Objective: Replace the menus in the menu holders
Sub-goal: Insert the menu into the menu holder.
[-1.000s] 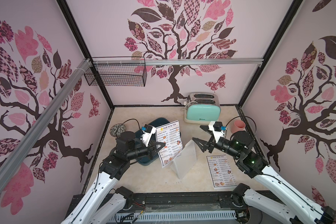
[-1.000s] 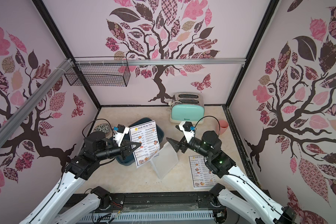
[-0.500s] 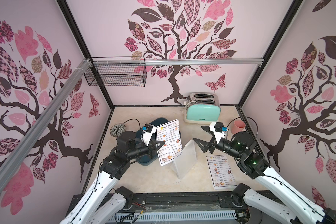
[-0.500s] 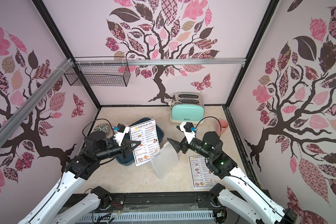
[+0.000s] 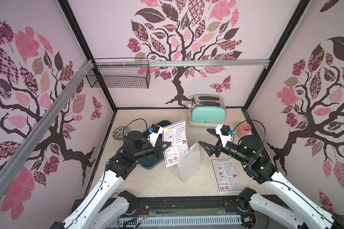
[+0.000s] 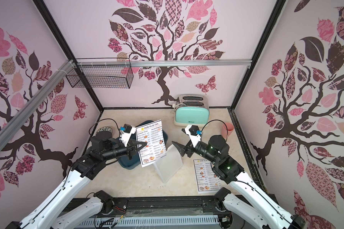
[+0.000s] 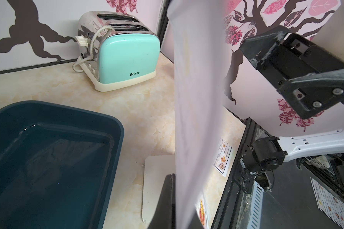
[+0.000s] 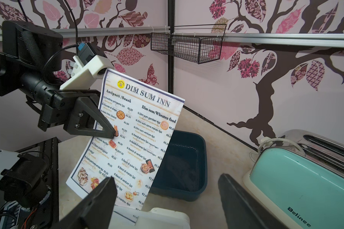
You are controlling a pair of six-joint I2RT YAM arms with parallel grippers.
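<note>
On table [image 5: 159, 184] centre-left: left fingers [image 5: 167, 143] pressed together, pinching held menu [image 5: 177, 142] at its left edge. Sheet lifted off table, tilted, printed side facing right arm. It hangs over right rim of dark blue tray [image 5: 147, 165], just left of menu holder [image 5: 189, 164]. Holder stands slanted on table. By holder's far top corner, right fingers [image 5: 206, 147] spread wide, gripping nothing. Near right, second menu [image 5: 227, 174] flat on table. Far back, mint toaster [image 5: 208, 117].

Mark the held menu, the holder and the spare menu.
held menu [image 5: 178, 151], in a top view, middle of printed face
menu holder [image 5: 189, 163], in a top view, middle of slanted panel
spare menu [image 5: 226, 175], in a top view, centre of sheet
</note>
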